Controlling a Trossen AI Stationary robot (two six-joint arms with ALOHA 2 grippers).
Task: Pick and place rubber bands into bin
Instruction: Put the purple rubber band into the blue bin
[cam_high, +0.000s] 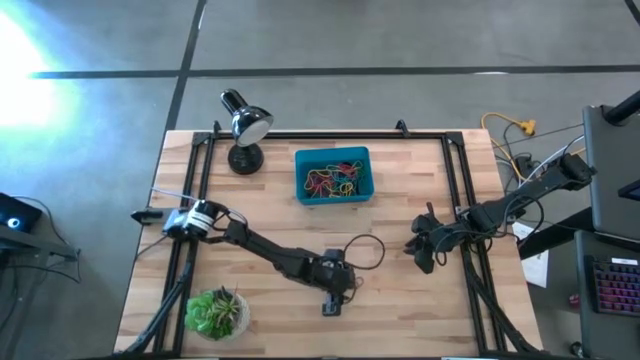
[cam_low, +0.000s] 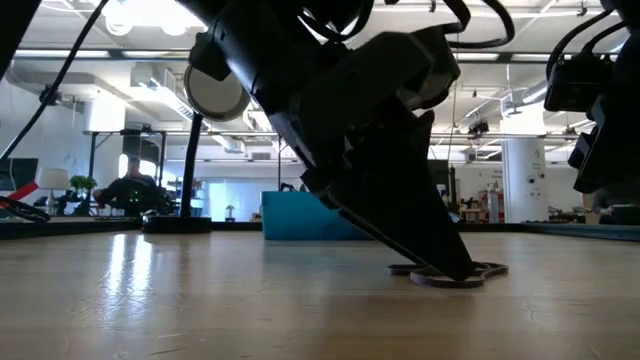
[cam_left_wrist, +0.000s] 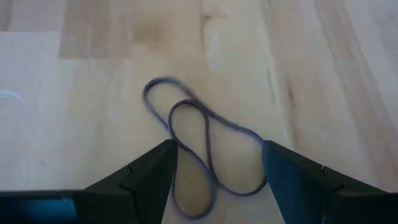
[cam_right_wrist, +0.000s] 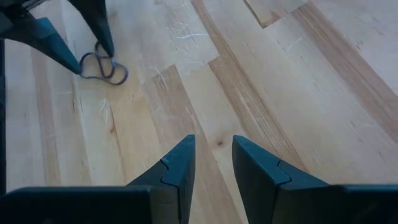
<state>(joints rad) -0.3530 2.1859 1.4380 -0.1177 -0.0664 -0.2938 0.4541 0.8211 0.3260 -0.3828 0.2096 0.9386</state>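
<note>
A dark bluish rubber band (cam_left_wrist: 186, 143), twisted into a figure of eight, lies flat on the wooden table near its front edge. My left gripper (cam_left_wrist: 217, 168) slants down over it, open, with one finger on either side of the band's near loop. Seen level, its fingertips (cam_low: 455, 268) are down at the band (cam_low: 450, 276). The teal bin (cam_high: 301, 178) stands at the table's far middle with several coloured rubber bands (cam_high: 335, 181) in it. My right gripper (cam_right_wrist: 214, 149) hovers mostly shut over bare wood at the table's right. My left gripper comes at the band from above on a slant, with the near loop (cam_left_wrist: 208, 186) between its open fingers. The band's far side (cam_left_wrist: 258, 135) runs close by one fingertip. Whether either finger touches the band I cannot tell.
A black desk lamp (cam_high: 243, 125) stands at the far left beside the bin. A small green plant (cam_high: 215, 312) sits at the near left corner. A black frame (cam_high: 455, 190) borders the table's sides and far edge. Bare wood lies between the two arms.
</note>
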